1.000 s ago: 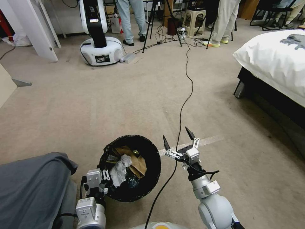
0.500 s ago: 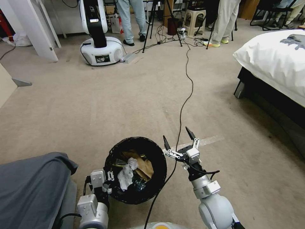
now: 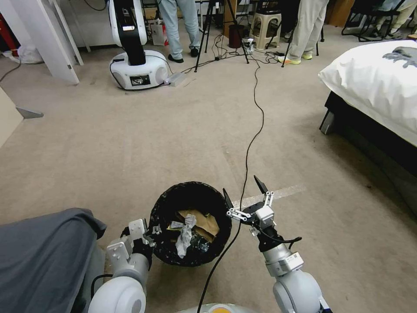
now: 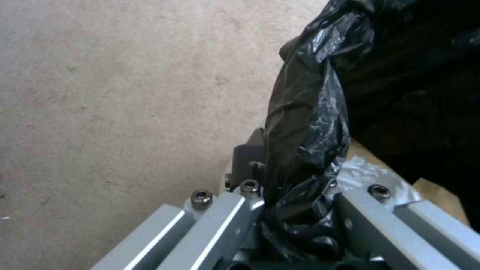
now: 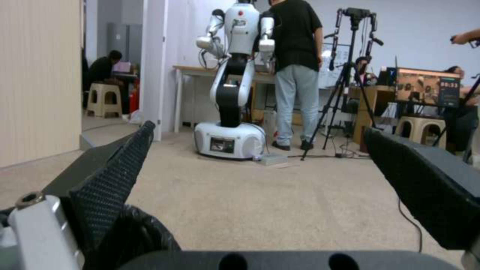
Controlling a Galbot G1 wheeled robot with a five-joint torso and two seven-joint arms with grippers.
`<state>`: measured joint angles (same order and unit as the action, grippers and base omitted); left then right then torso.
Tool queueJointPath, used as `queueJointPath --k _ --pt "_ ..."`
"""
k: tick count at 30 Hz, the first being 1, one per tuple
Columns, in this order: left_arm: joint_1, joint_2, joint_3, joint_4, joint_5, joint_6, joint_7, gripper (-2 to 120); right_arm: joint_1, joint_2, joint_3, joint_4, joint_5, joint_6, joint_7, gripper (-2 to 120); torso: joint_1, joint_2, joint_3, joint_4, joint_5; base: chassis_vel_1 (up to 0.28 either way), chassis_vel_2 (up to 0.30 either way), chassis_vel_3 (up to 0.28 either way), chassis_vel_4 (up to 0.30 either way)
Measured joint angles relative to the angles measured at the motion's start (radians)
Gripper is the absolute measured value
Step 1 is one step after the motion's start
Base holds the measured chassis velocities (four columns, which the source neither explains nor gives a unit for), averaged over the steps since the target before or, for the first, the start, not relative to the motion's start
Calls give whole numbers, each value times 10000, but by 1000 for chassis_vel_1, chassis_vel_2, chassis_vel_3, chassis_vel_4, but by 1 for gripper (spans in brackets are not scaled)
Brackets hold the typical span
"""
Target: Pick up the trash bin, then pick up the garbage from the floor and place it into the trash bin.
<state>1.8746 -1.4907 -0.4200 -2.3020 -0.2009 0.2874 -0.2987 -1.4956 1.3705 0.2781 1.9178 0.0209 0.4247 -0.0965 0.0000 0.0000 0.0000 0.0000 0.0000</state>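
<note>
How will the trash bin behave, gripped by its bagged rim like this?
Held at one side of its rim by the left gripper, the trash bin will probably tilt. The crinkly black bag looks slick, so the grip may slip. Its load, tissue and brown paper, looks light.
</note>
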Motion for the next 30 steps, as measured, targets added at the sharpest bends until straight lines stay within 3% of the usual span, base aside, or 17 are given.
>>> queueJointPath --k 8,19,30 --pt "-1352 90 -375 159 -2532 2204 -264 1 -212 2 108 57 -78 262 -121 100 1 0 0 -1 -1 0 0 0 0" --pt "-2109 17 -901 1159 -3164 2473 -348 1 -190 -19 2 62 -98 283 -197 100 1 0 0 1 0 0 0 0 0" --pt "-2829 -28 -1446 2262 -3577 2338 -319 32 -187 -47 -90 46 -107 286 -330 100 1 0 0 1 0 0 0 0 0"
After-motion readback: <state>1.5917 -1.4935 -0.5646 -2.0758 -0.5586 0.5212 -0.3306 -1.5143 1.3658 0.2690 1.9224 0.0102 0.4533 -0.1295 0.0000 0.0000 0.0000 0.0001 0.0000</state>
